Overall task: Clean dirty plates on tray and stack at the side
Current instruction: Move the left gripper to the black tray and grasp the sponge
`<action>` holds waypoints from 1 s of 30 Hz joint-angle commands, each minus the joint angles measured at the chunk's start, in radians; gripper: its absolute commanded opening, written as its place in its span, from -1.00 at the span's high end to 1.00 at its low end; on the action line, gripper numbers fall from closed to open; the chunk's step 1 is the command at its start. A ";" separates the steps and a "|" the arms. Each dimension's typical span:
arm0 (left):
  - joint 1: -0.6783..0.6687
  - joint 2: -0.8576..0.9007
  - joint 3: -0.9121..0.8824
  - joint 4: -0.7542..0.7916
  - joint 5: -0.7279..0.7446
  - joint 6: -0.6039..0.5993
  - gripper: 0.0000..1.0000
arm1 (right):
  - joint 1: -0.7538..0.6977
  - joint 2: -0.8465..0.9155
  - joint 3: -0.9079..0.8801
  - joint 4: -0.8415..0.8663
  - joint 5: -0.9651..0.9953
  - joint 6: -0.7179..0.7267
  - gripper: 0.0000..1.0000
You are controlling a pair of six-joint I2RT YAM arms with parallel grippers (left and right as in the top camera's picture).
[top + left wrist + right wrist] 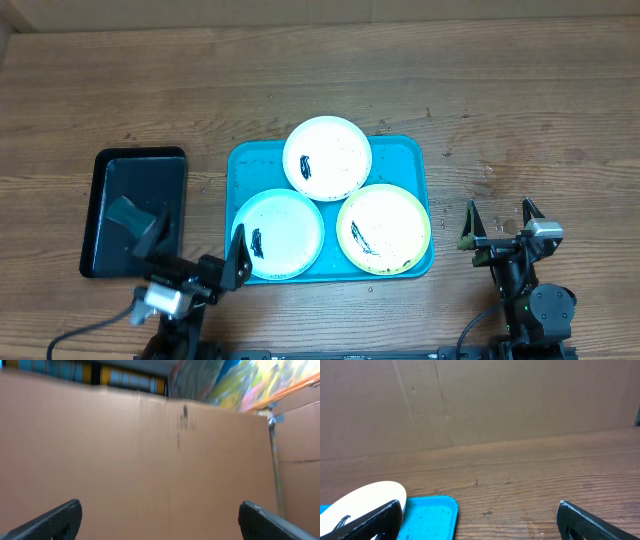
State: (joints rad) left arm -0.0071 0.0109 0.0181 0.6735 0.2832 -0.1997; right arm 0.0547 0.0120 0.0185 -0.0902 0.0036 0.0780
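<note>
Seemingly nothing is being cleaned yet: smeared plates [327, 157] are sitting on the tray [250, 165], left tool [160, 509] and right tool [498, 208] open, empty.

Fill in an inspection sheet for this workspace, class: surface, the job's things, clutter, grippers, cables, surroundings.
Surface: wooden table, a few small dark specks near the tray.
Job's things: blue tray holds all three plates: white-rimmed plate at the far side, light-blue-rimmed plate and yellow-green-rimmed plate at the near side. Each shows a dark smear. None stacked at the side yet.
Clutter: black tray left of the blue one.
Grippers: left gripper open, empty; right gripper open, empty, right of the blue tray.
Cables: left-arm cable and right-arm cable at the near edge.
Surroundings: cardboard wall behind the table.
</note>
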 commanded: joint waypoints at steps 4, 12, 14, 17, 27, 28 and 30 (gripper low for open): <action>-0.005 0.040 0.237 -0.278 -0.114 0.304 -1.00 | 0.006 -0.009 -0.011 0.006 -0.005 0.000 -1.00; -0.005 0.526 0.914 -1.157 -0.212 0.350 -1.00 | 0.006 -0.009 -0.011 0.006 -0.005 0.000 -1.00; -0.005 0.632 1.040 -1.268 -0.170 0.349 -0.99 | 0.006 -0.009 -0.011 0.006 -0.005 0.000 -1.00; -0.005 0.755 1.176 -1.390 -0.114 0.350 -1.00 | 0.006 -0.009 -0.011 0.006 -0.005 0.000 -1.00; 0.090 1.065 1.371 -1.653 -0.741 -0.209 -1.00 | 0.006 -0.009 -0.011 0.006 -0.005 0.000 -1.00; 0.106 1.086 1.371 -1.656 -0.724 -0.240 -0.99 | 0.006 -0.009 -0.011 0.006 -0.005 0.000 -1.00; 0.132 1.137 1.370 -1.661 -0.647 -0.289 -1.00 | 0.006 -0.009 -0.011 0.006 -0.005 0.000 -1.00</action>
State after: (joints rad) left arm 0.0830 1.0798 1.3643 -0.9775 -0.3305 -0.2955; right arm 0.0547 0.0116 0.0185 -0.0910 0.0036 0.0780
